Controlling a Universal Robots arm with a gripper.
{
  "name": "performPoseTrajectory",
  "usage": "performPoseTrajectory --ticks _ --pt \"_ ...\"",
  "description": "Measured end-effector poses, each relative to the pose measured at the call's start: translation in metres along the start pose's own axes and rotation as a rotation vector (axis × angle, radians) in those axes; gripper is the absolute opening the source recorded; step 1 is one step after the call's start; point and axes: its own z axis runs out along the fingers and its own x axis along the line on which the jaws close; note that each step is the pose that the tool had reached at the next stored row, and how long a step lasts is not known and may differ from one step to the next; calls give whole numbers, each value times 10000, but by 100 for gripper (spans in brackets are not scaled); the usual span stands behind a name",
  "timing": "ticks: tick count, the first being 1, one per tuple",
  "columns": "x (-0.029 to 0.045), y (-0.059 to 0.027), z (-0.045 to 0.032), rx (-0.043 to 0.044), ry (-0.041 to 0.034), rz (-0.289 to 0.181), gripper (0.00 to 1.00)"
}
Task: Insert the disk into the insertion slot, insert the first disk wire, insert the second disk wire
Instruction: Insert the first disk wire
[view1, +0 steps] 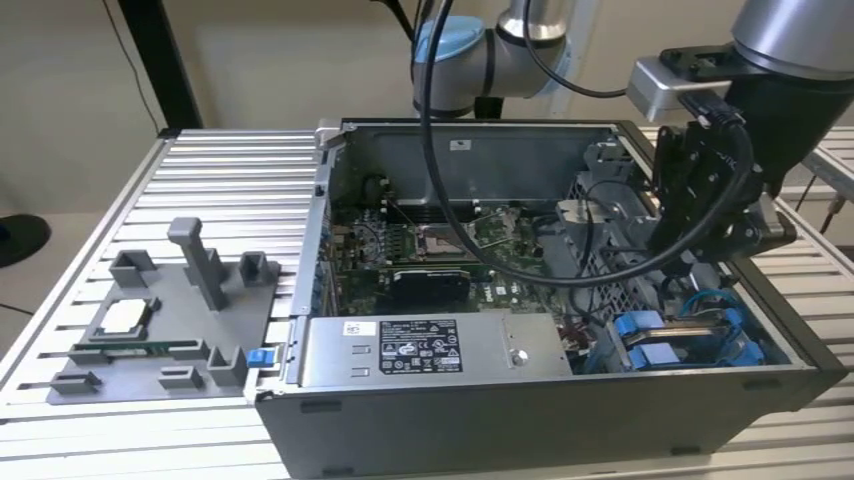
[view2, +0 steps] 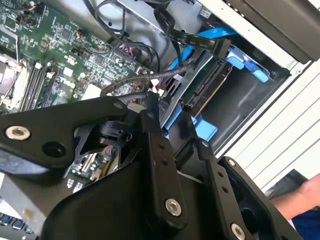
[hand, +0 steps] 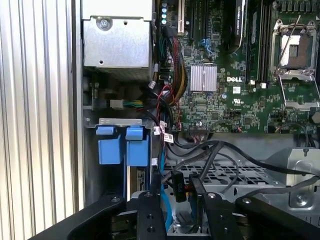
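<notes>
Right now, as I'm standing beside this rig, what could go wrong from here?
The thick black cable sags from the arm low over the motherboard and could snag on its parts if the gripper moves by the disk. In the second wrist view a person's hand lies outside the computer case, near the arm; a swing might strike it.

I read the disk (view2: 209, 86) lying inside the insertion slot (view2: 250, 67), held between its blue rails (circuit side showing in the second wrist view), at the case (view1: 534, 425) corner toward the exterior view's right.
</notes>
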Motion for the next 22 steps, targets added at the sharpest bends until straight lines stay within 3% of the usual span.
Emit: performPoseTrajectory --ticks 10,16,17,22 --pt "-5 11 16 107 -13 -4 100" --pt "-5 11 28 152 -195 -1 100" --pt "-5 11 29 158 -214 0 0" --pt "-4 11 32 173 -225 -1 0"
